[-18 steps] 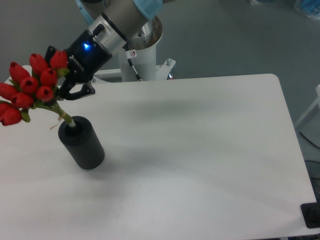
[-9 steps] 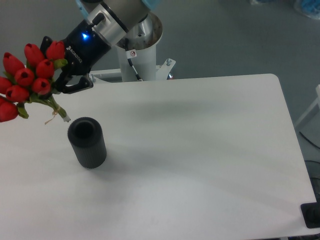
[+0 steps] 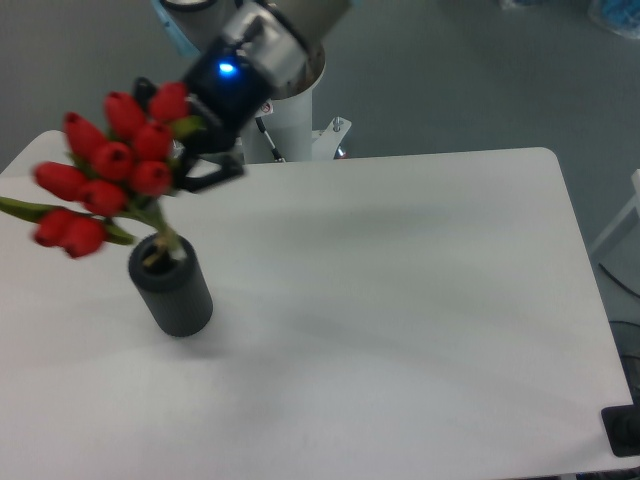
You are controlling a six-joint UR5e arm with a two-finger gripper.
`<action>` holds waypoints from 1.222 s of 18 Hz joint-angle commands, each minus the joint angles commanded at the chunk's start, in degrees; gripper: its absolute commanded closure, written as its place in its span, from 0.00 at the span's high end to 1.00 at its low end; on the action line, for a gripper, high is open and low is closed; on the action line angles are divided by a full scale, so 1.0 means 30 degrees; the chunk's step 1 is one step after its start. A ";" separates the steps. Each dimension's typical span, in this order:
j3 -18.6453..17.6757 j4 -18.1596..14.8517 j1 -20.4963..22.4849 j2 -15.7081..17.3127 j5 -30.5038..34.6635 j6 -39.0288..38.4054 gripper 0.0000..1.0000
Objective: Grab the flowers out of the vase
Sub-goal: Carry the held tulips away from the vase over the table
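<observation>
I am holding the flowers with the gripper; its fingers are clamping the bunch just below the buds, though motion blur is hiding the exact contact. The stem ends are sitting right above the mouth of the vase. I judge the lift is under way; next I need to carry the flowers away from the vase. The white table is carrying the vase, with grey floor beyond.

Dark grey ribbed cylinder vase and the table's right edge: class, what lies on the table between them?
Nothing: between the vase and that edge, the white table is bare in the fixed camera view.
</observation>
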 joint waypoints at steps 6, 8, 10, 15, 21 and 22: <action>0.0207 -0.0029 0.1937 -0.0469 -0.0324 0.1346 0.33; 0.0178 -0.0058 0.2463 -0.0850 -0.0324 0.1905 0.33; 0.0032 -0.0117 0.2991 -0.1027 -0.0324 0.3132 0.33; -0.0027 -0.0175 0.4309 -0.1232 -0.0090 0.4684 0.33; -0.1284 -0.0234 0.5277 -0.1321 0.0173 0.7439 0.33; -0.1432 -0.0234 0.5453 -0.1292 0.0261 0.7822 0.33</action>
